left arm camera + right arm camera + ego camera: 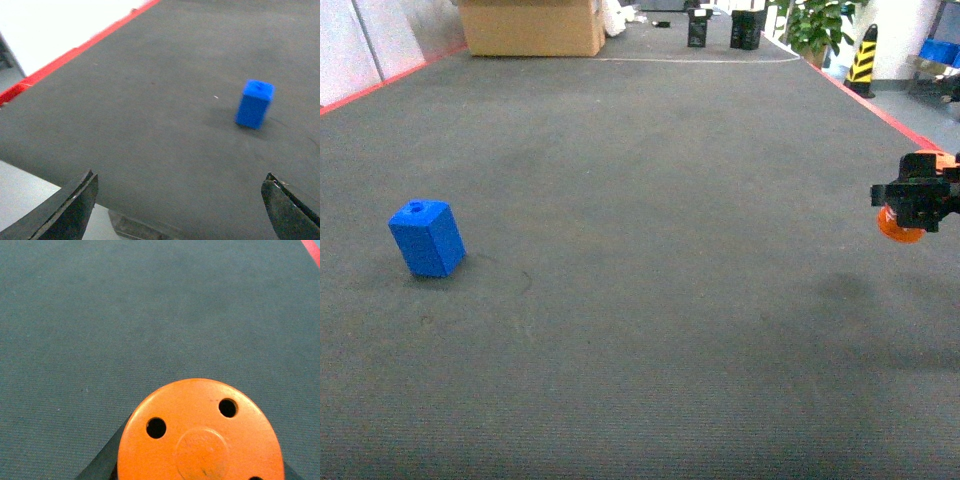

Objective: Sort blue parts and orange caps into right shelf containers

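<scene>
Low in the left wrist view, the left pincer gapes wide, empty. The small bright-blue plastic block with a knob on top tilts at centre-left on the dark grey desk; rigid and probably light, best pinched across flat sides. At the right edge, the right pincer clamps a small orange holed cylinder cap; only the right wrist view shows its holes.

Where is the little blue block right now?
The blue block stands alone on the left of the dark table in the head view, far from the right gripper.

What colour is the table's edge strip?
Red edge strip, clearest in the left wrist view.
</scene>
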Robot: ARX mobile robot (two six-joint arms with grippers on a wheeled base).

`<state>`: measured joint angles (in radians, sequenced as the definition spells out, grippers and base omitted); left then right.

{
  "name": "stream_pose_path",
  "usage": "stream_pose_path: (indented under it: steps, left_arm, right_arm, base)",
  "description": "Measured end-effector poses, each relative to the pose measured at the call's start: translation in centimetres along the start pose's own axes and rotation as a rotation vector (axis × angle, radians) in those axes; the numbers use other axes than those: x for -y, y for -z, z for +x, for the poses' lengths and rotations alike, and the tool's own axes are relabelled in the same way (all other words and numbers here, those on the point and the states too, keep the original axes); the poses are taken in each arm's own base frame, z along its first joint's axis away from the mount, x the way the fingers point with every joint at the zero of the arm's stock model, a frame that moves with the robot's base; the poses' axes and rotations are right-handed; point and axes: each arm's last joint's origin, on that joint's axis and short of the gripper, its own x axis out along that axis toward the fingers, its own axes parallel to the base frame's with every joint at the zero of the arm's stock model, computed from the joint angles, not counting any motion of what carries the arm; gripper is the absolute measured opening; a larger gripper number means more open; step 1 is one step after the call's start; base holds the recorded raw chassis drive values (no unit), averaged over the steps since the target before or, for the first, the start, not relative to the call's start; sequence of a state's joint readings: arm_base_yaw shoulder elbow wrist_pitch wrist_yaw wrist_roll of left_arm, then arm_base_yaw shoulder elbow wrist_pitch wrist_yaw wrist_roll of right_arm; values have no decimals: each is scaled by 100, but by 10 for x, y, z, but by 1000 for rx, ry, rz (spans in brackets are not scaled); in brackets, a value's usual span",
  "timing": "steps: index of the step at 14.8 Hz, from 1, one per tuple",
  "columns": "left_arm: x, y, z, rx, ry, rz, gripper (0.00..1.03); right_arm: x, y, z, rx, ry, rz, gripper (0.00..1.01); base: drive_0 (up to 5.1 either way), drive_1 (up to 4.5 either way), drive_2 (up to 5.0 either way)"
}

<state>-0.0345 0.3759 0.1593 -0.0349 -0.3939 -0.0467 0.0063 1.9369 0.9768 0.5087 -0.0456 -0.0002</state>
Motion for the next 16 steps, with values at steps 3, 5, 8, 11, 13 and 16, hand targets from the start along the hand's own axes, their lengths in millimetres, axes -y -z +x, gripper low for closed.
stream_pose_path:
  steps: [3, 5, 8, 11, 13, 16]
  left_arm:
    - [17, -37, 41, 15, 168, -8, 98]
    - [39, -46, 87, -54, 285, 23, 98]
    - [67, -48, 155, -181, 362, 76, 98]
    - [79, -43, 204, -273, 398, 103, 98]
    - [82, -46, 225, -278, 389, 119, 98]
    - [88, -54, 243, -274, 404, 122, 98]
  right_arm:
    - [-5, 7, -35, 21, -26, 7, 44]
    - [-7, 5, -58, 62, -33, 25, 44]
    - [-15, 13, -93, 88, -59, 42, 44]
    - [-19, 21, -127, 104, -81, 73, 44]
    - [-21, 24, -147, 130, -89, 80, 44]
    - [-22, 25, -163, 155, -72, 86, 44]
  base:
    - [0, 0, 0]
    - [0, 0, 0]
    - [0, 0, 0]
    - [0, 0, 0]
    - [0, 0, 0]
    - [0, 0, 0]
